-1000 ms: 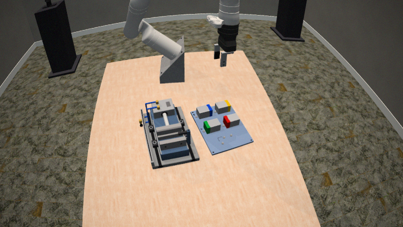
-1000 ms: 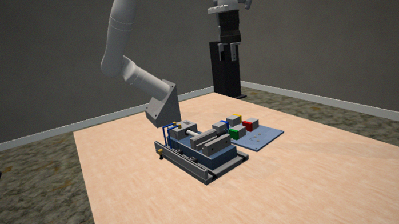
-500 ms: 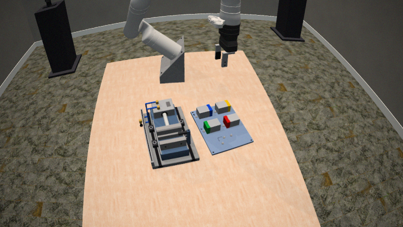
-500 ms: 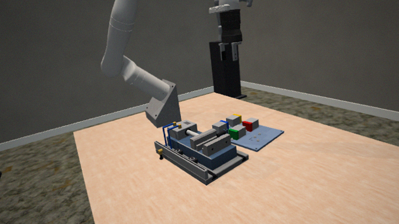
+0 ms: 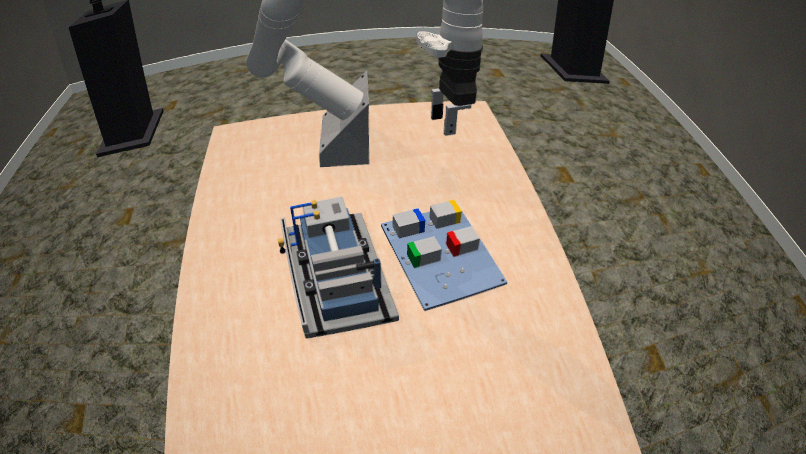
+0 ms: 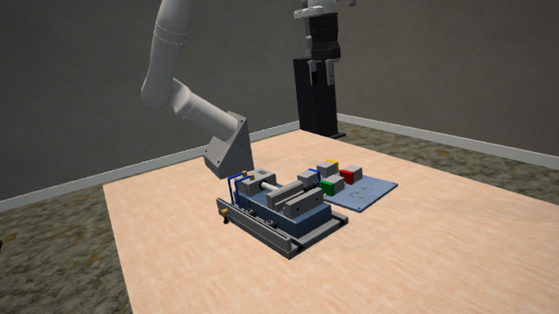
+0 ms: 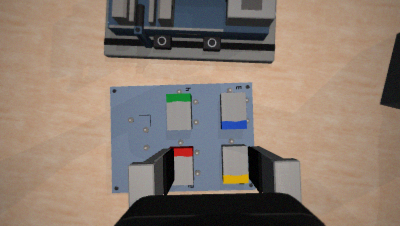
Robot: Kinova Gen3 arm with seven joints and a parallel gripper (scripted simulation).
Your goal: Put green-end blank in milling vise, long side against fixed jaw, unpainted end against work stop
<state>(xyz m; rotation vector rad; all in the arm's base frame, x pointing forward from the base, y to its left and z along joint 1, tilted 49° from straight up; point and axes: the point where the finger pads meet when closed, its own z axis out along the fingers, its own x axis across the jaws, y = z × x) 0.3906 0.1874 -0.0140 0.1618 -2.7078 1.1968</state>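
The blank with the green end lies on the blue plate, its green end toward the vise. The blanks with the blue end, yellow end and red end lie on it too. My gripper is open and empty, high above the table, over the plate. The fixed jaw and the work stop show on the vise; nothing shows between the jaws.
The vise's moving jaw stands near the fixed jaw, with blue hoses at the vise's rear left. The upright stop post is on the plate's side of the vise. Small pins stick up from the plate.
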